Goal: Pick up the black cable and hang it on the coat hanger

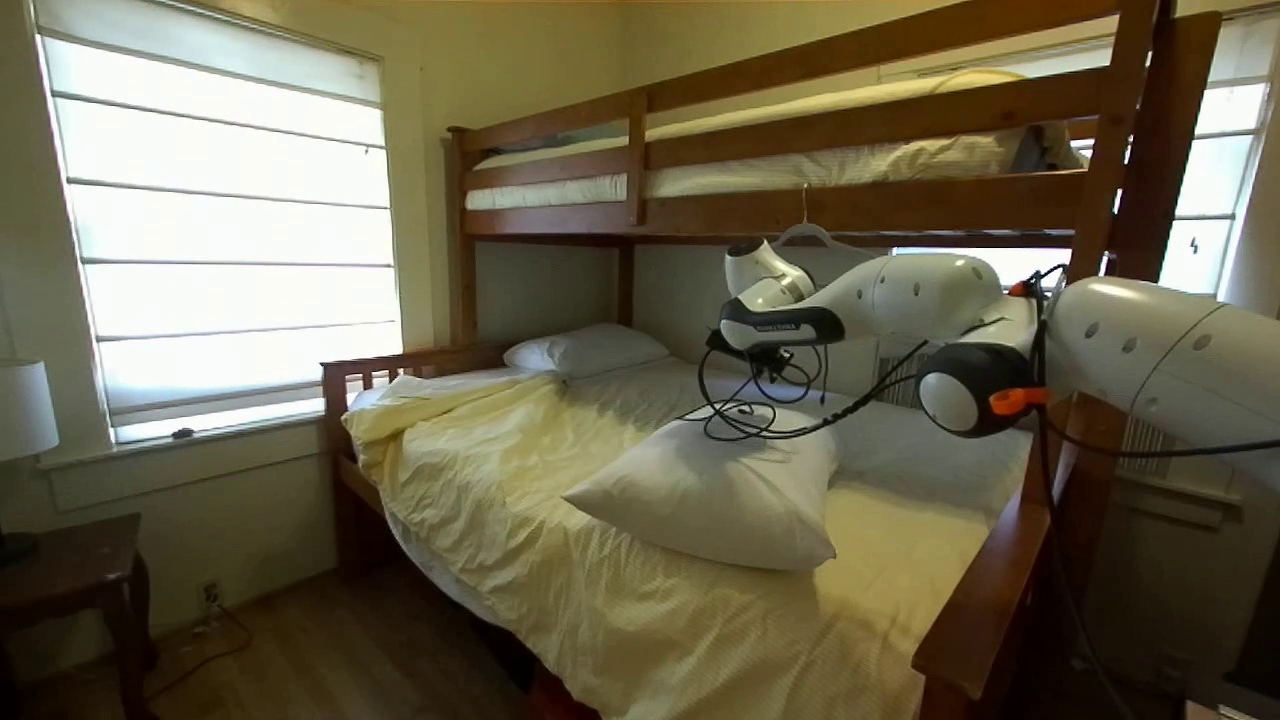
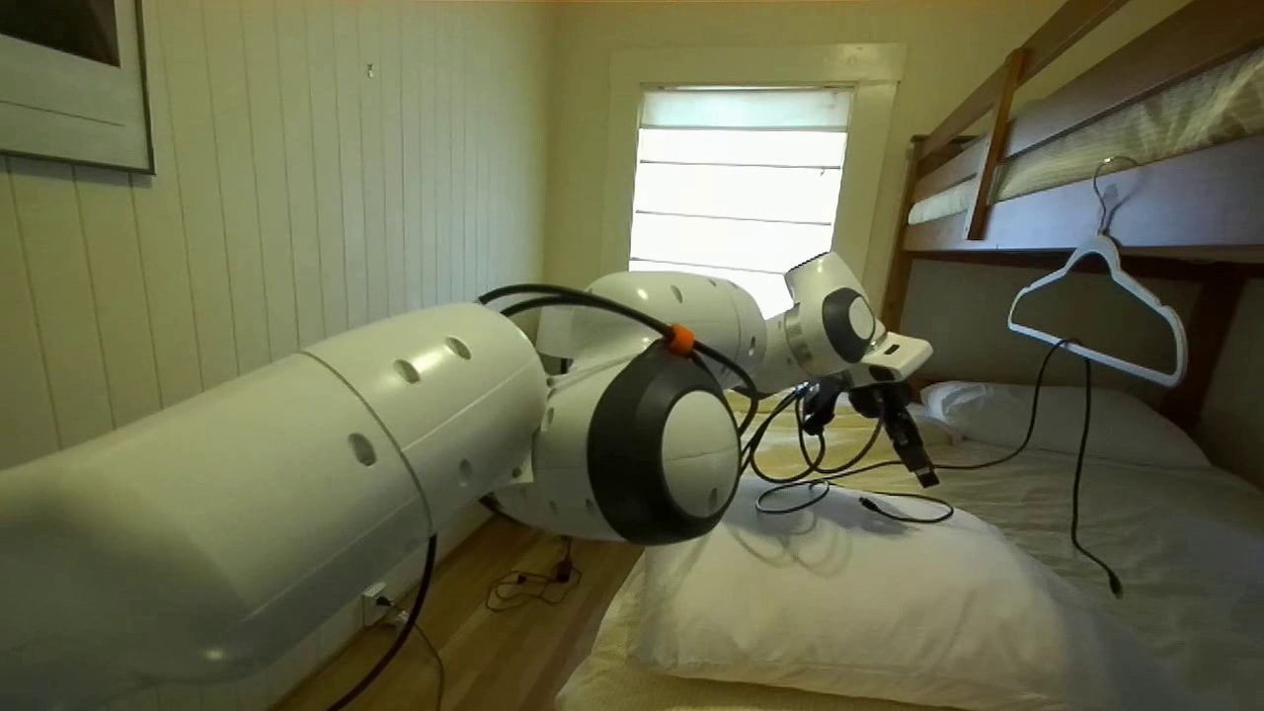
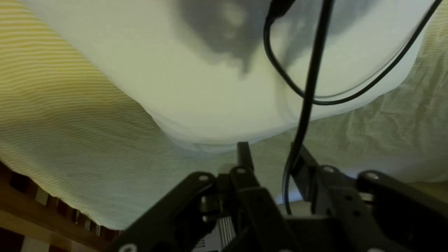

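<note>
Below the gripper [image 3: 268, 154], a white pillow [image 2: 839, 602] lies on yellow bedding [image 1: 520, 480]; a second pillow [image 1: 590, 350] rests well apart from the gripper. The upper bunk's rail [image 1: 900, 208] runs higher than the gripper, and the coat hanger [image 2: 1131, 366] hangs against it, above and to one side of the gripper. In an exterior view the arm [image 1: 930, 290] hides the hanger's lower part. Thicker cabling [image 2: 642, 318] follows the arm behind the gripper. The gripper's fingers stand apart. The black cable [image 3: 308, 99] shows in the gap, right at one finger; whether it touches cannot be told. It loops on the pillow beneath the gripper, and another stretch drapes over the hanger's lower bar. The cord is thin and loosely looped, with a dark connector at each visible end.
</note>
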